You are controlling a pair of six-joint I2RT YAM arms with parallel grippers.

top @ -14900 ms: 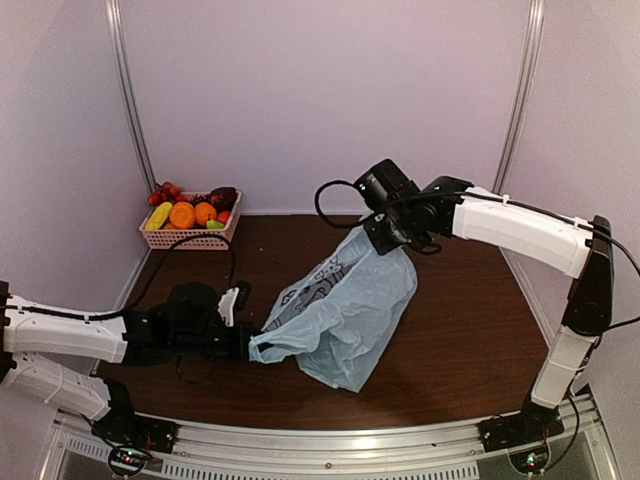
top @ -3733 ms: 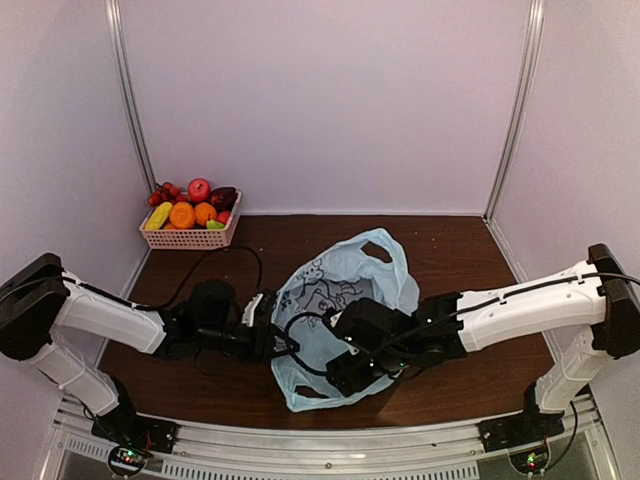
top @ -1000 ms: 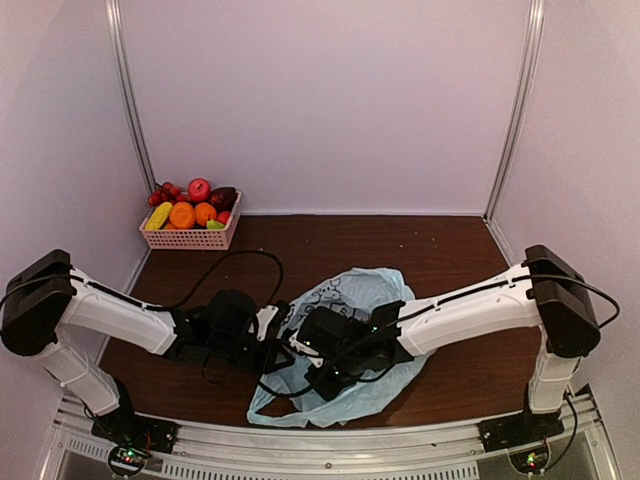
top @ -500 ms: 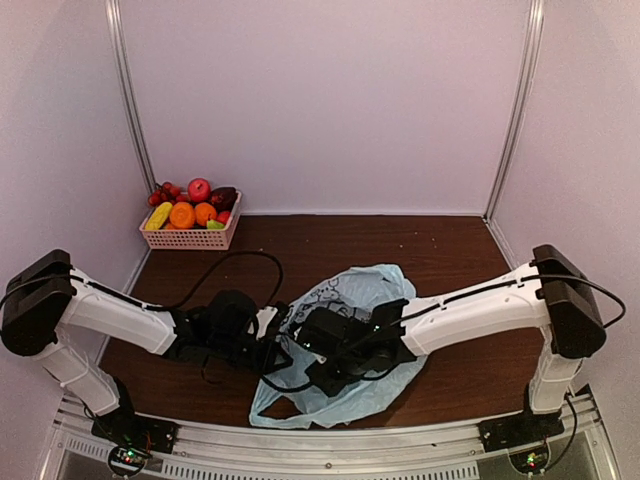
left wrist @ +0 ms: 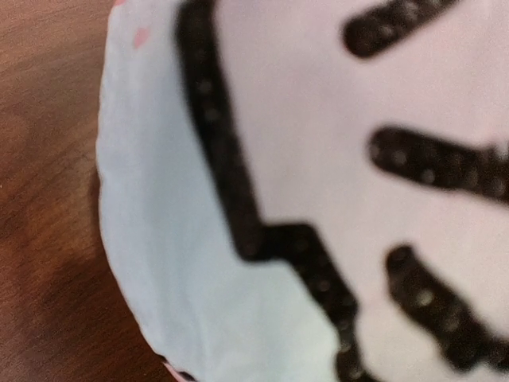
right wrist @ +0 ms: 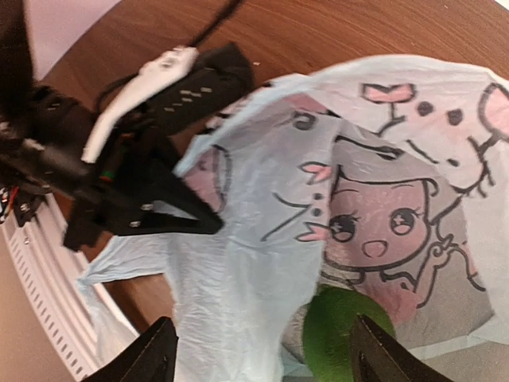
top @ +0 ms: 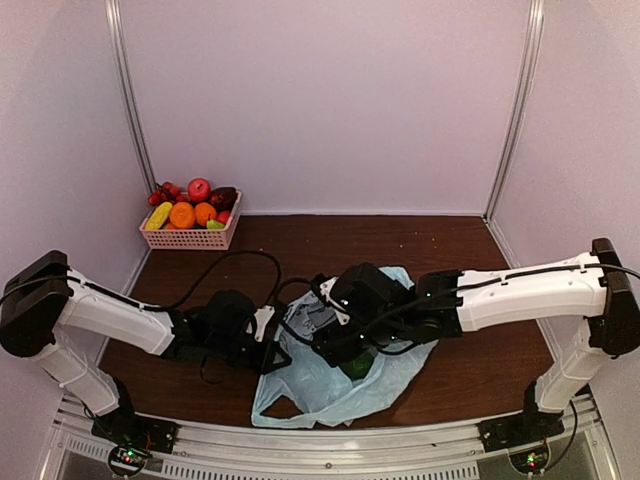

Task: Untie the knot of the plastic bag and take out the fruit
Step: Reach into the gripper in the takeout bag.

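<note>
Fingers (right wrist: 176, 218) of the left gripper (top: 270, 350): slim, black, tapered, pressed together on a pinch of the thin, crinkled, translucent light blue plastic bag (top: 320, 392), which carries a black-line cartoon print on white. Right gripper (right wrist: 261, 330): fingers (right wrist: 151, 358) spread apart just above the bag, gripping nothing. Smooth round green fruit (right wrist: 343, 333): nestled among the bag's slack folds, mid dark wood-grain tabletop (top: 470, 250). Pink lattice basket (top: 190, 239): heaped with glossy fruit pieces, far left corner.
</note>
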